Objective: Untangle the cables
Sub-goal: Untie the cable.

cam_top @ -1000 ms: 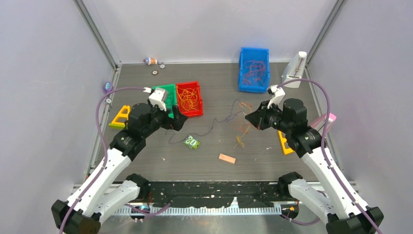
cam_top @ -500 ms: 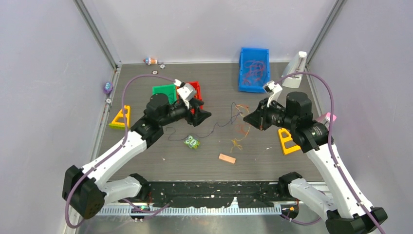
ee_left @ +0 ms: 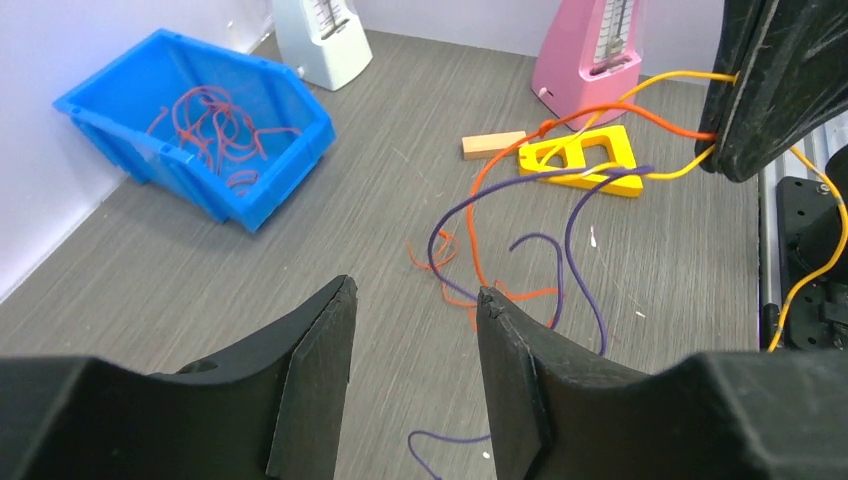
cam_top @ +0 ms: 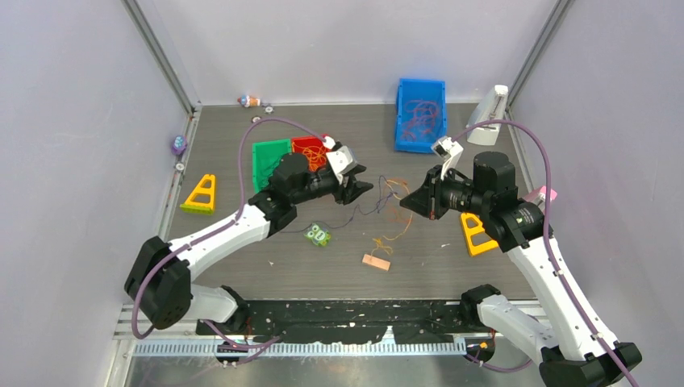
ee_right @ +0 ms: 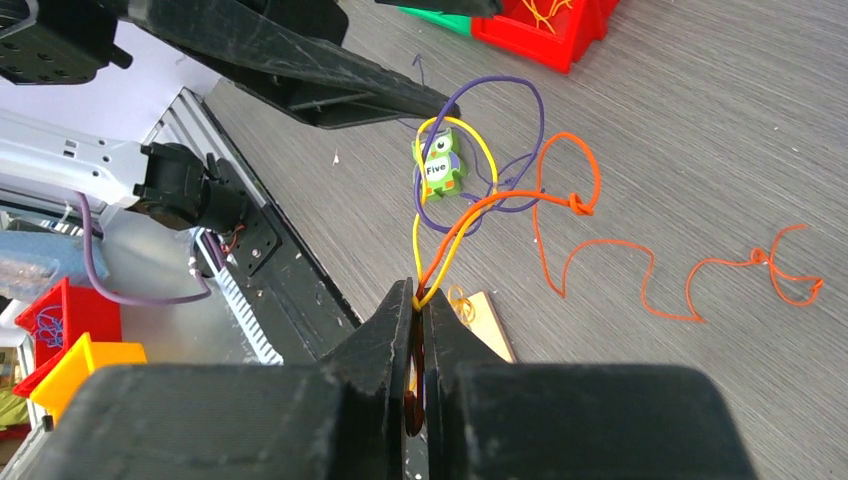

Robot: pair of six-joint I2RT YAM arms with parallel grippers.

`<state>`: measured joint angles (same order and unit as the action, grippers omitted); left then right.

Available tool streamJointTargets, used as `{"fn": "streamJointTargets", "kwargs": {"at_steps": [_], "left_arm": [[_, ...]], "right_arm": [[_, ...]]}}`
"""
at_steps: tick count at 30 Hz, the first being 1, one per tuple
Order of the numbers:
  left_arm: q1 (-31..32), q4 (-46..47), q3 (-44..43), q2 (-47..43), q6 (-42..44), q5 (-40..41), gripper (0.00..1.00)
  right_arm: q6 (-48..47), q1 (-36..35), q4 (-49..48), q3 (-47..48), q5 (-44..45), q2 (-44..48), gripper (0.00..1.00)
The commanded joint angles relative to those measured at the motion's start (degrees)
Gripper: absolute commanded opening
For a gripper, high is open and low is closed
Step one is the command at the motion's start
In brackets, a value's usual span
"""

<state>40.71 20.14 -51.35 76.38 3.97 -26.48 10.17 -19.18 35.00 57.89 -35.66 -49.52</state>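
**Centre of the desk [cam_top: 323, 270], a dark grey surface with fine wood-grain streaks.** The cables [cam_top: 389, 200] are thin, limp strands in orange, yellow and dark purple, each far finer than a finger of either end effector. They lie between the two arms, partly lifted and partly trailing on the desk.

The right end effector [ee_right: 418, 292] is closed on the bundle. Its two matte black, wedge-shaped fingers are pressed together, with yellow and orange strands pinched at the tips. From that pinch the strands spread in open loops. The purple one curves close to a small green owl figure [ee_right: 438, 165] labelled "Five". The orange one runs across the desk in wavy bends with two small knots.

The left end effector [ee_left: 415, 295] stands open, with nothing between its broad, flat-faced black fingers [ee_left: 318, 350]. It points toward the loops and touches none of them.

A glossy blue plastic bin [cam_top: 421, 81] at the far side holds a separate heap of red strands. A red plastic bin [cam_top: 300, 143] is partly hidden behind the left arm. A pale, flat wooden block [cam_top: 376, 262] lies near the cables, and a yellow triangular frame [cam_top: 476, 234] lies beside the right arm.
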Motion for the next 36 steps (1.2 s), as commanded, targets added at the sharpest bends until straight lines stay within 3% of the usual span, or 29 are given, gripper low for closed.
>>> {"fn": "streamJointTargets", "kwargs": {"at_steps": [1, 7, 10, 12, 14, 15, 18, 24, 30, 36], "left_arm": [[2.4, 6.4, -4.0, 1.88, 4.16, 1.86, 0.48], [4.71, 6.11, -6.35, 4.7, 6.66, 5.48, 0.47], [5.76, 5.71, -8.23, 6.53, 7.14, 7.46, 0.41], [6.39, 5.89, -9.35, 7.68, 7.14, 8.74, 0.28], [6.73, 6.86, -9.46, 8.12, 6.66, 10.6, 0.03], [6.75, 7.99, -8.8, 7.79, 5.77, 12.17, 0.0], [6.64, 10.27, -5.67, 4.7, 2.85, 20.65, 0.0], [3.89, 2.98, 0.8, -5.97, -1.33, 38.16, 0.0], [-6.59, -13.44, 6.83, -18.49, -14.03, 40.09, 0.0], [-6.91, -34.02, 7.71, -22.36, -17.37, 42.54, 0.0]], "right_arm": [[-0.47, -0.33, -1.64, 1.87, -2.59, 0.45, 0.06], [-0.16, -0.38, -2.09, 1.75, -3.34, 0.33, 0.06], [-0.13, -0.34, -2.22, 1.5, -3.65, 0.36, 0.05], [-0.06, -0.32, -2.37, 1.3, -3.85, 0.45, 0.06], [0.01, -0.35, -2.39, 1.08, -3.41, 0.7, 0.06], [0.02, -0.4, -2.44, 0.8, -2.23, 0.86, 0.05], [1.24, -0.29, -2.32, -0.48, 4.26, 1.66, 0.06], [6.9, -0.1, -3.98, -8.51, 27.16, 3.1, 0.05], [12.17, 0.95, -4.71, -14.71, 43.28, 3.33, 0.05], [12.92, 1.25, -7.72, -17.14, 42.85, 4.35, 0.05]]}}
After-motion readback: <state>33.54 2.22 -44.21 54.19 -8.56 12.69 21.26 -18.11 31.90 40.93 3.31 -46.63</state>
